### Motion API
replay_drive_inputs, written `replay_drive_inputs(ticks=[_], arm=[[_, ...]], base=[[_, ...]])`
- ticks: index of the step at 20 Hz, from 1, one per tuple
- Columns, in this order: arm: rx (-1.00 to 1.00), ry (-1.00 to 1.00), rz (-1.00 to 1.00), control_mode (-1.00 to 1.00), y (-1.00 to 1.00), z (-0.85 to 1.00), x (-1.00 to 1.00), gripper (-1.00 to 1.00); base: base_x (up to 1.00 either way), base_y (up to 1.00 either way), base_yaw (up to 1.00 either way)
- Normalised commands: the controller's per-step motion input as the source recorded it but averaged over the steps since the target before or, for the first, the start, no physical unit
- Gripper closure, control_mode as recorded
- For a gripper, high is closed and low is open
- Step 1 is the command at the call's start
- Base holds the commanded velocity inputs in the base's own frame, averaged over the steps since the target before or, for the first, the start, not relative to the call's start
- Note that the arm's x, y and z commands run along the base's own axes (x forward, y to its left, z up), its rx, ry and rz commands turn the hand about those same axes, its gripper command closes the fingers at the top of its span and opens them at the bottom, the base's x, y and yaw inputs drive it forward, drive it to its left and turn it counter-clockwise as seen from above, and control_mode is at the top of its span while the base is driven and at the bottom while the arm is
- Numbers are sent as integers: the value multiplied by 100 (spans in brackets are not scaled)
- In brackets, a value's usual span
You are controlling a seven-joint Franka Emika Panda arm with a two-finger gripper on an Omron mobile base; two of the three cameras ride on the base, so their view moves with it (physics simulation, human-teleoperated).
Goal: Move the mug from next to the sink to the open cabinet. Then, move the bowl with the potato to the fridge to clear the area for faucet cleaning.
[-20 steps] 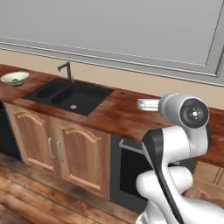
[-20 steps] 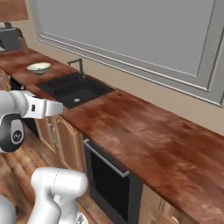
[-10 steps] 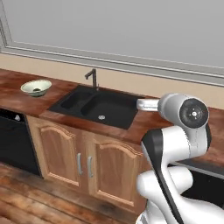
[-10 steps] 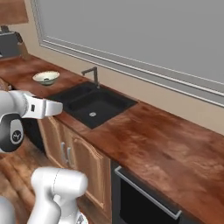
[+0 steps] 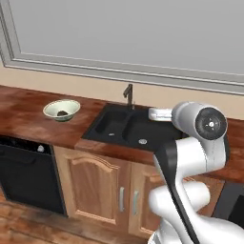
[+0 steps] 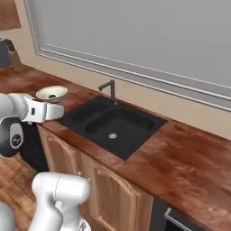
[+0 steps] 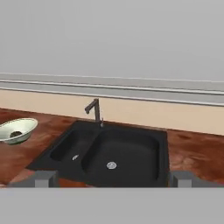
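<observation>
Tabletop: reddish-brown wood tabletop (image 5: 28, 112) runs under a wide grey-framed window (image 6: 135, 36), wooden cabinet doors (image 5: 93, 186) below.
Sink: black double sink (image 7: 109, 153) is set into the tabletop, long side along the wall.
Faucet: faucet (image 7: 95, 111) upright behind the basins.
Bowl: bowl (image 5: 61, 109) sits upright on the tabletop left of the sink.
Potato: dark potato (image 5: 61, 113) in the bowl, hard to make out.
Gripper: gripper (image 7: 111, 177) spread wide, empty, tips cut off at the hand view's bottom.

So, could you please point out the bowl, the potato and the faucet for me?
bowl (image 5: 70, 108): left base view, on its pale inner wall.
potato (image 5: 61, 113): left base view, on the dark lump inside the bowl.
faucet (image 7: 96, 111): hand view, on its upright stem.
</observation>
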Motion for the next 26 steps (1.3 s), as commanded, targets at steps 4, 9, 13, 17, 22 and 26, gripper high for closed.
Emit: replay_drive_inputs(ticks=[4, 9, 13, 17, 22, 26], arm=[[0, 0, 0, 100, 0, 0, 0, -100], [0, 0, 0, 100, 0, 0, 0, -100], [0, 0, 0, 100, 0, 0, 0, -100], [0, 0, 0, 100, 0, 0, 0, -100], [0, 0, 0, 100, 0, 0, 0, -100], [0, 0, 0, 100, 0, 0, 0, -100]], base=[[100, 100, -34], [90, 100, -40], [64, 100, -50], [62, 100, -54], [42, 100, -55], [52, 41, -25]])
